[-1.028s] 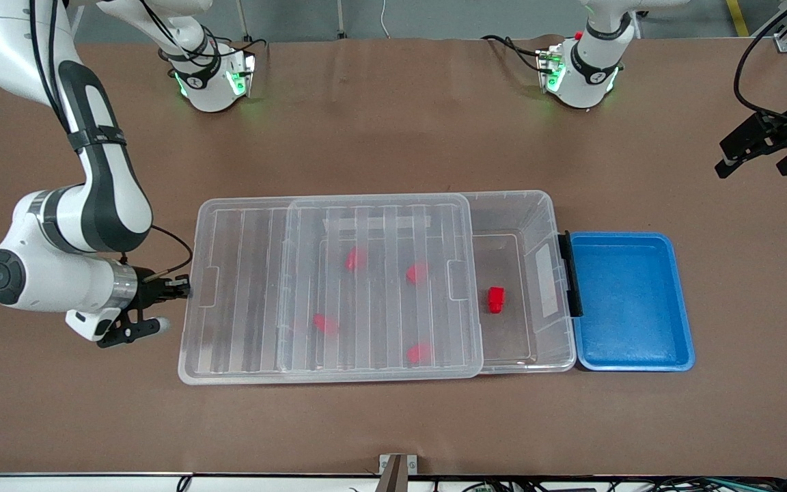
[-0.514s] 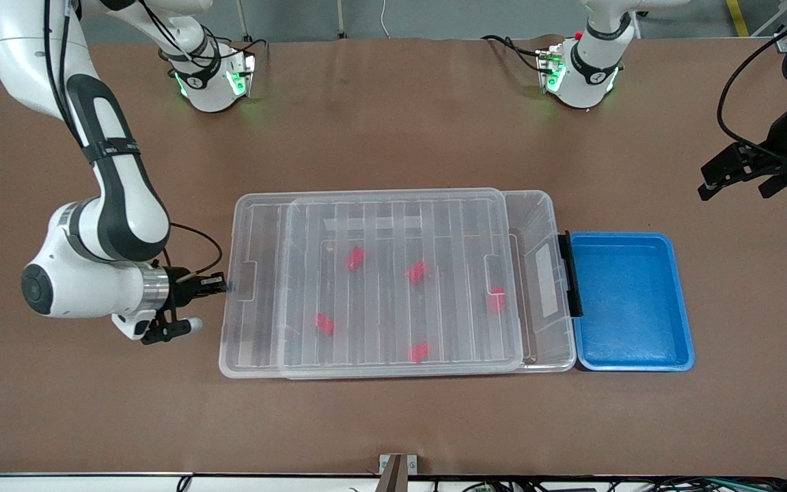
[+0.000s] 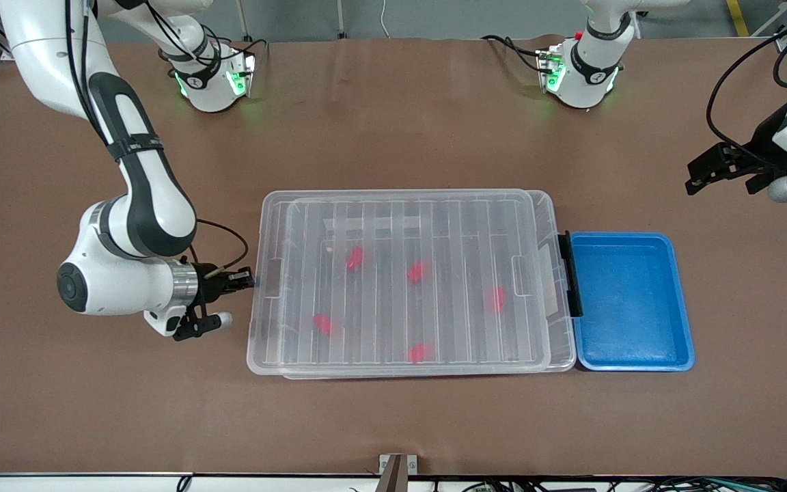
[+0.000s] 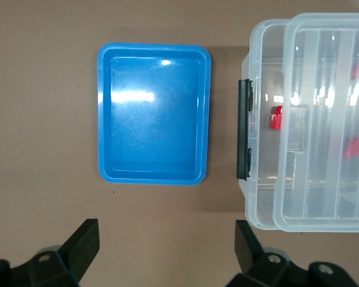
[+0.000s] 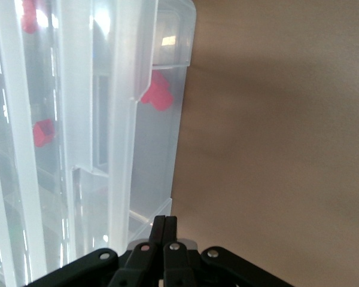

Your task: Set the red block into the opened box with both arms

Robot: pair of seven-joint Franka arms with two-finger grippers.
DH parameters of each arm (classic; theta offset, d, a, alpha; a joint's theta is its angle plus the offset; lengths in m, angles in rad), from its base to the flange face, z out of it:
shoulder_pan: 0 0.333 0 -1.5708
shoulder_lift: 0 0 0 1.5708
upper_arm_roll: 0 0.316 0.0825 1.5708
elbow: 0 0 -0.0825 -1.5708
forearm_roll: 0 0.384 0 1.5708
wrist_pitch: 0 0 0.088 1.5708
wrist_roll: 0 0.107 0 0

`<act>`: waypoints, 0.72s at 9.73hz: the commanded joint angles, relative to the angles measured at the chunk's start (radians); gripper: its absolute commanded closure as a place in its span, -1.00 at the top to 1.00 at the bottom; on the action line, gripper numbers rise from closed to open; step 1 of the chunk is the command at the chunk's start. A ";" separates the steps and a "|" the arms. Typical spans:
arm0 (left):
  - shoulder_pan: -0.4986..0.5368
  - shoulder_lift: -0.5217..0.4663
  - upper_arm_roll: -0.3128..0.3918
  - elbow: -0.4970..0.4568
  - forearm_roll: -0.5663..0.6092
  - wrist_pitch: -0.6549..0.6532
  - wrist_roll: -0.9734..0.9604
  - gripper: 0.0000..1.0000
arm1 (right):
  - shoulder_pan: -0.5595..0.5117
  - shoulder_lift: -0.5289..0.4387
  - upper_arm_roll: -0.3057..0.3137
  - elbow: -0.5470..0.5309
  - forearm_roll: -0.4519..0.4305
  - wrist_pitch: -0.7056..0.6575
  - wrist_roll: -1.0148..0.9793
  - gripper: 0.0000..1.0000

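five red blocks under the lid, lid nearly home

front view: right gripper [image 3: 246, 279] clenched, tips against the lid [image 3: 400, 280] at its short edge toward the right arm's end. lid lies long axis along the box [image 3: 566, 301], covering all but a strip by the black clip [image 3: 570, 273]. red block [image 3: 496, 298] sits inside, near the clip end. left gripper [image 3: 718, 171] waits over bare table, jaws spread, holding nothing.

left wrist view: blue tray [image 4: 154, 122] beside the clip, empty.

right wrist view: shut tips touch the lid rim; the push runs lengthwise toward the clip.
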 commanded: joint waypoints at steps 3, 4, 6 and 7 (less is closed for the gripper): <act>0.003 0.019 -0.011 -0.004 0.029 -0.021 0.032 1.00 | -0.023 -0.028 -0.021 -0.001 -0.005 -0.041 0.009 0.29; 0.005 0.019 -0.011 -0.004 0.029 -0.021 0.033 1.00 | -0.046 -0.136 -0.035 -0.004 -0.128 -0.104 0.061 0.99; 0.005 0.019 -0.011 -0.002 0.045 -0.018 0.030 1.00 | -0.075 -0.269 -0.032 -0.001 -0.354 -0.166 0.395 1.00; 0.005 0.019 -0.011 -0.001 0.047 -0.018 0.030 1.00 | -0.089 -0.333 -0.035 -0.004 -0.387 -0.181 0.423 1.00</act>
